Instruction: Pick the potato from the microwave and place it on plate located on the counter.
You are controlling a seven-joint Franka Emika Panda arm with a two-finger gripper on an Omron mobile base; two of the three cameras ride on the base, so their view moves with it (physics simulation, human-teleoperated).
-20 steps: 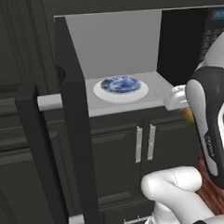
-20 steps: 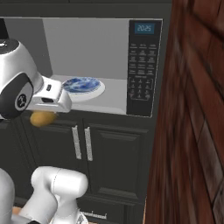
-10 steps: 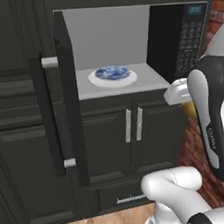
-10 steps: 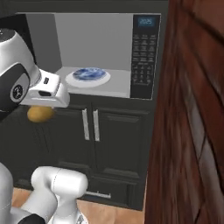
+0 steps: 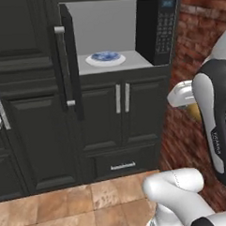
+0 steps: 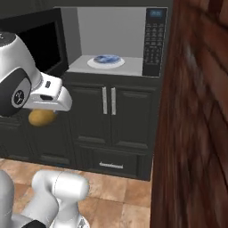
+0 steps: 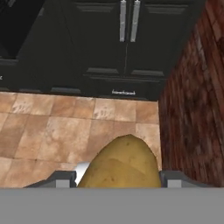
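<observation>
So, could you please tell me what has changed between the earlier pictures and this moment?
The base has backed away from the microwave, so the cabinet fronts and tiled floor now show in both base views; that is the camera moving, not the things. The gripper stays shut on the potato, carried low in front of the cabinets. The patterned plate remains inside the microwave, and its door is still open.

Kitchen: built-in microwave [image 5: 129, 34] over cabinets [image 5: 120, 119] (dark).
</observation>
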